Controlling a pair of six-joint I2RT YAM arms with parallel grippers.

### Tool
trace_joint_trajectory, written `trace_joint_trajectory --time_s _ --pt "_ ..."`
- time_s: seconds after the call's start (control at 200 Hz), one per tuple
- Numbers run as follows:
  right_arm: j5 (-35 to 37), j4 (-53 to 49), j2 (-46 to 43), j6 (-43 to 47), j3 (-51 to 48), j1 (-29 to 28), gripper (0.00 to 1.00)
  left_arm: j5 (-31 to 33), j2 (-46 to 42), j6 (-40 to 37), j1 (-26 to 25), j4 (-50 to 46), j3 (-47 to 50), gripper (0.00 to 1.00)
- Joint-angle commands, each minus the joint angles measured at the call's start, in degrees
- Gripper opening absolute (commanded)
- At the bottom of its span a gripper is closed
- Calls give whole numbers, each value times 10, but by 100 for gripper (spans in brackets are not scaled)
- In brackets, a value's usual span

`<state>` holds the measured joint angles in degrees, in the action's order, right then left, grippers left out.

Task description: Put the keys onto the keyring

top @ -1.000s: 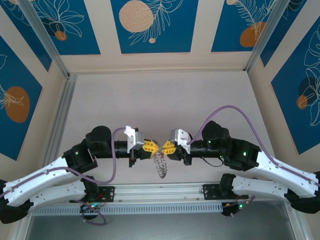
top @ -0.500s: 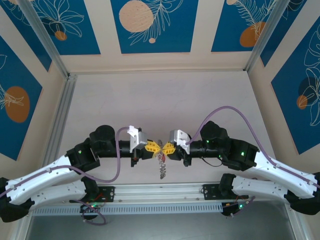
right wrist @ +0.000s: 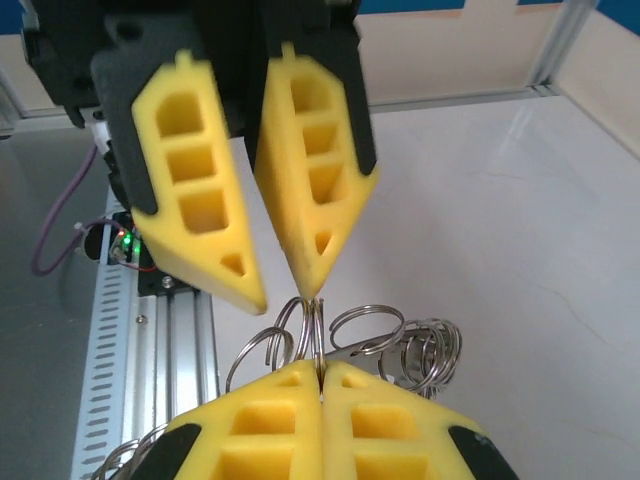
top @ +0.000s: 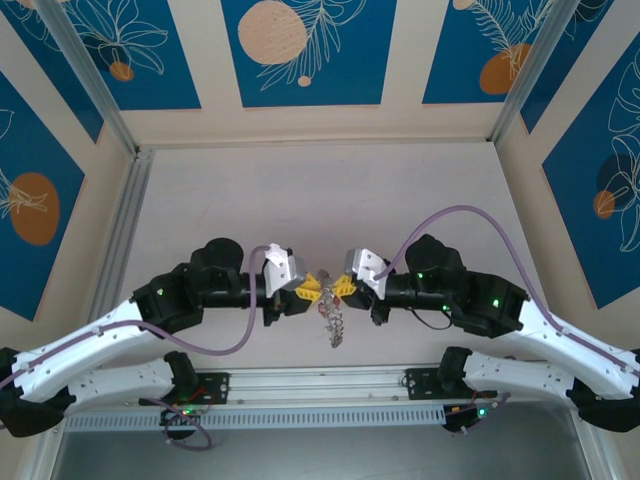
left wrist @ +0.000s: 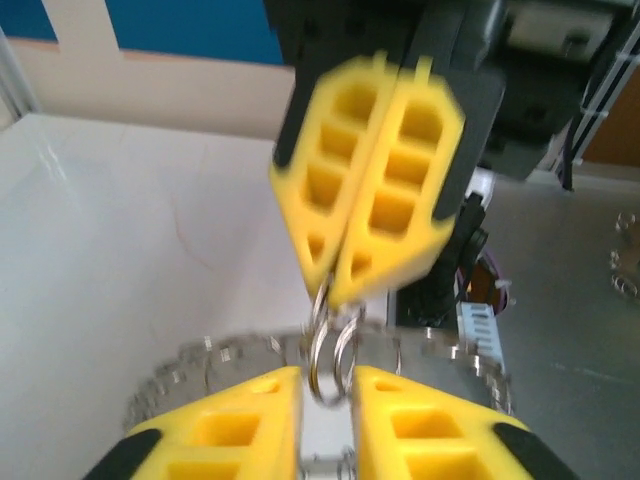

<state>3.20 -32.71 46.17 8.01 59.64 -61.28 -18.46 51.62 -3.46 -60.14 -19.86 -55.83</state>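
Right gripper (right wrist: 320,372): fingers pressed together, pinching the keyring (left wrist: 332,352) at its top. Left gripper (left wrist: 325,375): fingers slightly apart, ring loops standing in the gap. Keys (top: 336,322) dangle at 6 o'clock from the meeting tips.

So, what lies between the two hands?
The keyring, with keys hanging from it; the top view and both wrist views show it.
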Motion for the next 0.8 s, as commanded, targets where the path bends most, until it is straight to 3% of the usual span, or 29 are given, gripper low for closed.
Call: trace_joint_trajectory --time_s 0.0,0.295,0.605,0.795 --pt "16 -2 -10 17 35 2 0 24 3 -13 3 -71 -10 24" --pt "43 -34 20 31 59 -1 0 52 -45 -19 3 -104 -41 35" --pt "134 -152 120 6 148 -16 0 40 -16 -71 3 -77 -67 37" --pt "124 -205 158 -16 195 -26 0 45 -12 -83 3 -50 -55 37"
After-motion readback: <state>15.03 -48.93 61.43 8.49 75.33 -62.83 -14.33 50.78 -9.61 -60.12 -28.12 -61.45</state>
